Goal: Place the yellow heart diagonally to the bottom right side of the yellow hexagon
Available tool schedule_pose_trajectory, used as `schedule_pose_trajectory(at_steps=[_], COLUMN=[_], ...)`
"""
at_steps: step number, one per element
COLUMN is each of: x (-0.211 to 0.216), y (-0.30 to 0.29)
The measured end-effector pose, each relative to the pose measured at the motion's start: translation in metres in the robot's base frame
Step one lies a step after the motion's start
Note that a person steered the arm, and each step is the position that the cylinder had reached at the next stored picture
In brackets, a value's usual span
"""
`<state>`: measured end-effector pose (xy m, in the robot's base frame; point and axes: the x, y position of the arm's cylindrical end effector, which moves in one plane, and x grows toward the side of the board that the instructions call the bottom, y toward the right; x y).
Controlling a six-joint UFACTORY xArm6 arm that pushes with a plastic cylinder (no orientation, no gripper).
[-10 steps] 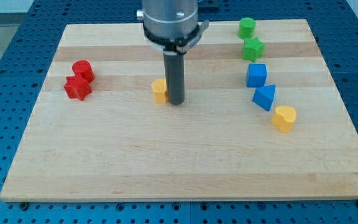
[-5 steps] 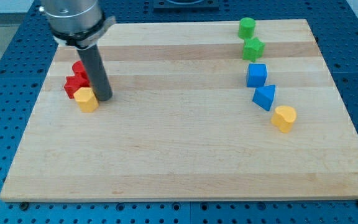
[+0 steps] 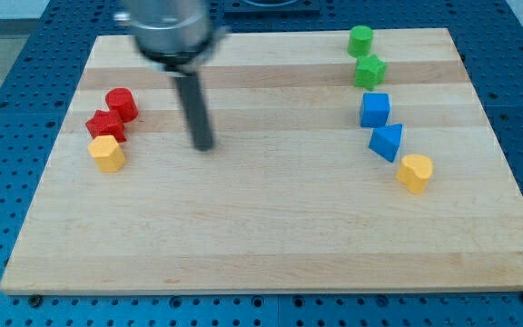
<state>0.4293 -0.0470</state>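
Note:
The yellow hexagon [image 3: 108,153] sits at the board's left, touching the red star [image 3: 105,125] just above it. The yellow heart [image 3: 415,172] sits far off at the board's right, below the blue triangle [image 3: 386,142]. My tip [image 3: 204,145] is on the board to the right of the yellow hexagon, well apart from it and blurred by motion. It touches no block.
A red cylinder [image 3: 122,104] sits above the red star. On the right, a green cylinder [image 3: 360,39], a green star [image 3: 370,71] and a blue cube [image 3: 375,109] form a column above the blue triangle. The wooden board [image 3: 261,227] lies on a blue pegboard.
My tip pushed the yellow hexagon leftward from the board's middle to beside the red star, nudging the star slightly left, then moved back right, away from it. The yellow heart has not moved.

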Motion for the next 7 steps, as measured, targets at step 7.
schedule_pose_trajectory(at_steps=[7], x=[0.052], y=[0.225])
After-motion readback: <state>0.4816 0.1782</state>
